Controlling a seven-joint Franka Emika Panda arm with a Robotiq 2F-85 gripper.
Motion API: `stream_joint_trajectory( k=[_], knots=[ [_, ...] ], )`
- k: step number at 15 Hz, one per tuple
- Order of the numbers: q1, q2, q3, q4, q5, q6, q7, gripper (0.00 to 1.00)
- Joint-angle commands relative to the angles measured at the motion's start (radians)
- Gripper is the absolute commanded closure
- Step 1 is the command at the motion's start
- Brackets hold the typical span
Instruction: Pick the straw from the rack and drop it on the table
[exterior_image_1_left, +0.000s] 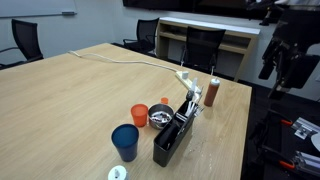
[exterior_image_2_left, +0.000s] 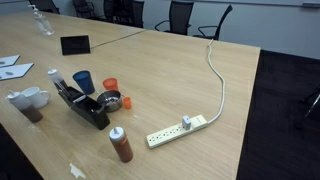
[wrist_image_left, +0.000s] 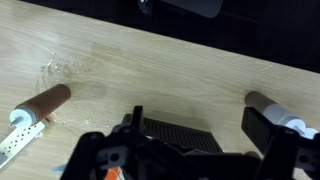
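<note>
Approach is in hand: gripper (wrist_image_left: 190, 155) spread wide, rack (wrist_image_left: 178, 134) below off to one side, straw (exterior_image_2_left: 58, 82) apparently leaning from it. Next: descend, straddle straw, pinch.

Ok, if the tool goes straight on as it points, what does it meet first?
The tool would probably meet the bare table top first; it sits centred ahead in the wrist view, though depth is unclear.

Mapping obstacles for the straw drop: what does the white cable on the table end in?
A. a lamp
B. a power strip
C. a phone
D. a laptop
B: the white cable runs into a white power strip lying on the table beside the brown bottle.
</note>
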Motion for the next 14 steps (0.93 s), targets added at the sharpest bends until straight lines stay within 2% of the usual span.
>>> stream_joint_trajectory(
  k=[1,5,7,10,14],
  knots=[
    [0.018,0.003,-0.017,0.002,-0.010,-0.002,0.008,0.00],
    [0.007,0.043,-0.004,0.008,-0.028,0.036,0.018,0.00],
    [0.009,0.110,0.008,0.023,-0.042,0.078,0.015,0.00],
    [0.009,0.248,0.044,0.053,-0.118,0.171,0.037,0.00],
    [0.031,0.422,0.058,0.121,-0.210,0.271,0.086,0.00]
  ],
)
